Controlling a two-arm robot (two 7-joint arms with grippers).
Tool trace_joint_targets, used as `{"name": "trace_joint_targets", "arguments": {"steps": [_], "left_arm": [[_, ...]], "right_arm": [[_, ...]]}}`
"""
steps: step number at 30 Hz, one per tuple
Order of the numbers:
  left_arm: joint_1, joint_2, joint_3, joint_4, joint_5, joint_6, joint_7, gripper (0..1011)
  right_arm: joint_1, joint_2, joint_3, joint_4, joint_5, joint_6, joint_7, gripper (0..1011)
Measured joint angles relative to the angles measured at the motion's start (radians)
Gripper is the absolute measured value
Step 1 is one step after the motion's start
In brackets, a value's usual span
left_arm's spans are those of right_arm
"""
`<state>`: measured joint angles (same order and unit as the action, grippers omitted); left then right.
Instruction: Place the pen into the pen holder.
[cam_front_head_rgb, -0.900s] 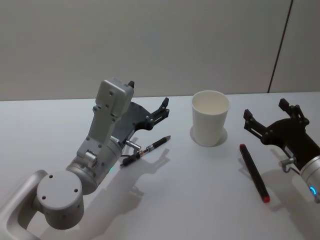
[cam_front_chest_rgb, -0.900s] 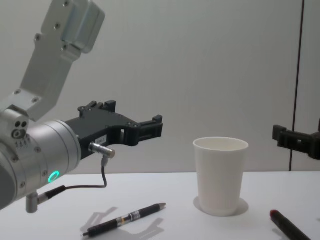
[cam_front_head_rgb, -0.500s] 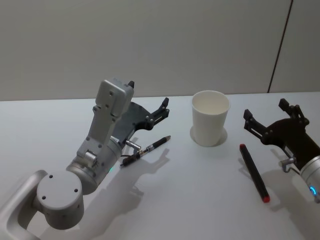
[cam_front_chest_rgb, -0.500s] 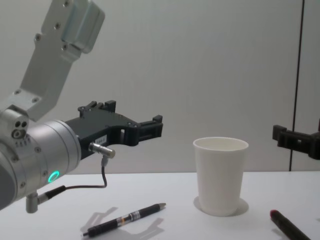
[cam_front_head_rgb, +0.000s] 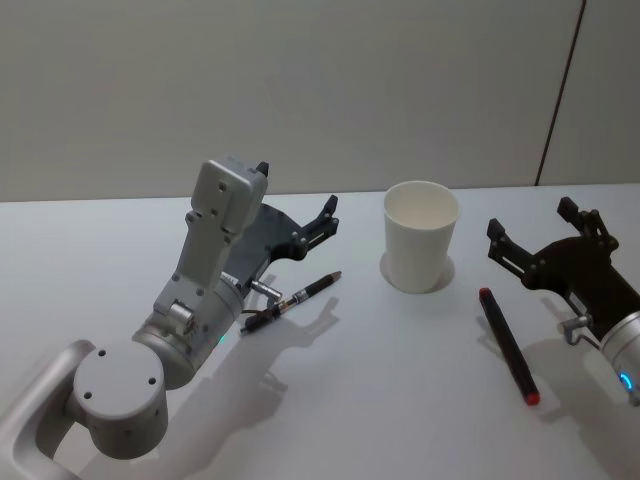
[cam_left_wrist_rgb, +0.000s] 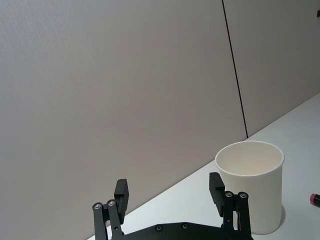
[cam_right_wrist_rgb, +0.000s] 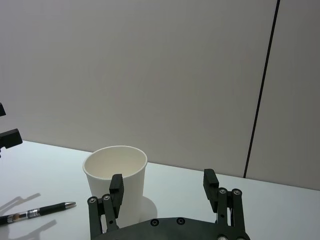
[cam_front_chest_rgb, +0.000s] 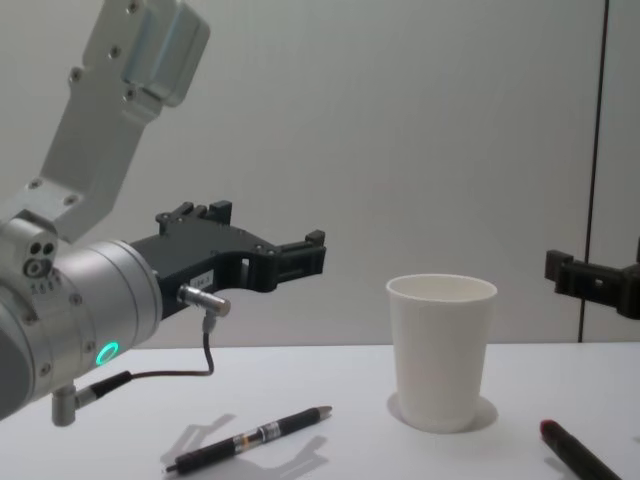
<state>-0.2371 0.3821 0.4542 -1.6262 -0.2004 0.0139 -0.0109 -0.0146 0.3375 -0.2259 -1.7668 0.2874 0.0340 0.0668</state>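
The pen holder, a white paper cup (cam_front_head_rgb: 421, 235), stands upright at the table's middle back, also in the chest view (cam_front_chest_rgb: 440, 350). A slim black pen (cam_front_head_rgb: 290, 300) lies left of the cup, and it shows in the chest view too (cam_front_chest_rgb: 250, 438). My left gripper (cam_front_head_rgb: 296, 192) hovers open above it, empty, and points at the back wall, left of the cup (cam_left_wrist_rgb: 250, 185). A thicker black pen with red ends (cam_front_head_rgb: 507, 345) lies right of the cup. My right gripper (cam_front_head_rgb: 533, 222) is open and empty just beyond that pen, facing the cup (cam_right_wrist_rgb: 115, 175).
The white table (cam_front_head_rgb: 380, 400) has free room in front and at the far left. A grey wall (cam_front_head_rgb: 320, 90) stands behind the table's back edge.
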Motion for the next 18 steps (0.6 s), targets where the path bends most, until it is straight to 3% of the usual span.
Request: {"name": "trace_joint_targets", "arguments": {"steps": [18], "left_arm": [[0.000,0.000,0.000,0.000,0.000,0.000,0.000,1001]], "right_arm": [[0.000,0.000,0.000,0.000,0.000,0.000,0.000,1002]]}}
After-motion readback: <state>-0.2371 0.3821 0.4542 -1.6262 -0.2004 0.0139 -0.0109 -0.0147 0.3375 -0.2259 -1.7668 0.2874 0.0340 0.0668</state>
